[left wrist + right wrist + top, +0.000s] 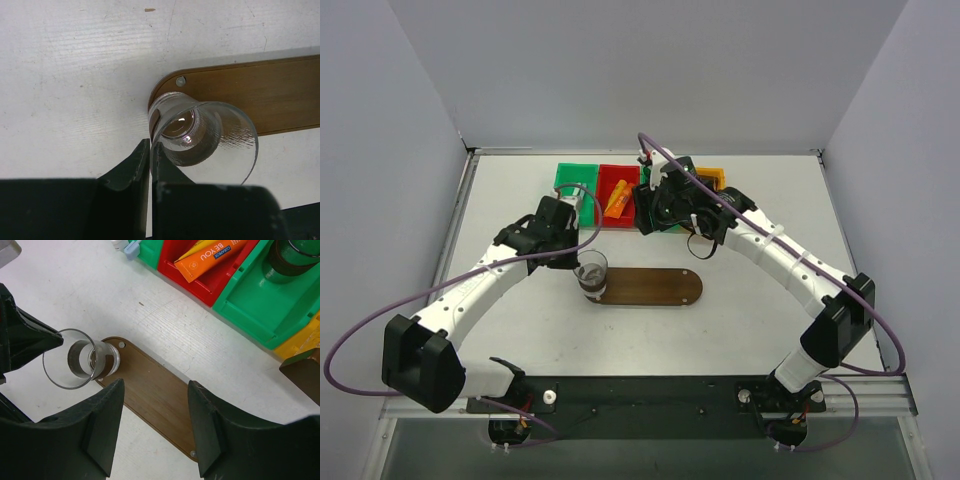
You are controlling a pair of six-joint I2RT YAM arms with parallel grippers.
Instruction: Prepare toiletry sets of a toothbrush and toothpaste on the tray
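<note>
The dark-brown oval tray [655, 287] lies at mid-table; it also shows in the left wrist view [260, 95] and the right wrist view [155, 385]. A clear glass cup [591, 272] stands on its left end. My left gripper [578, 258] is shut on the cup's rim [200, 135], one finger inside and one outside. My right gripper [155, 390] is open and empty, hovering above the tray and near the bins [658, 212]. An orange toothpaste tube [210, 257] lies in the red bin [617, 195] over a yellow one. White toothbrush ends [120, 244] stick out of the left green bin [575, 180].
A second green bin [250, 305] holds another glass [292, 255]. A yellow bin [712, 178] sits at the right end of the row. A brown block edge [302, 372] shows at the right of the right wrist view. Grey walls enclose the table.
</note>
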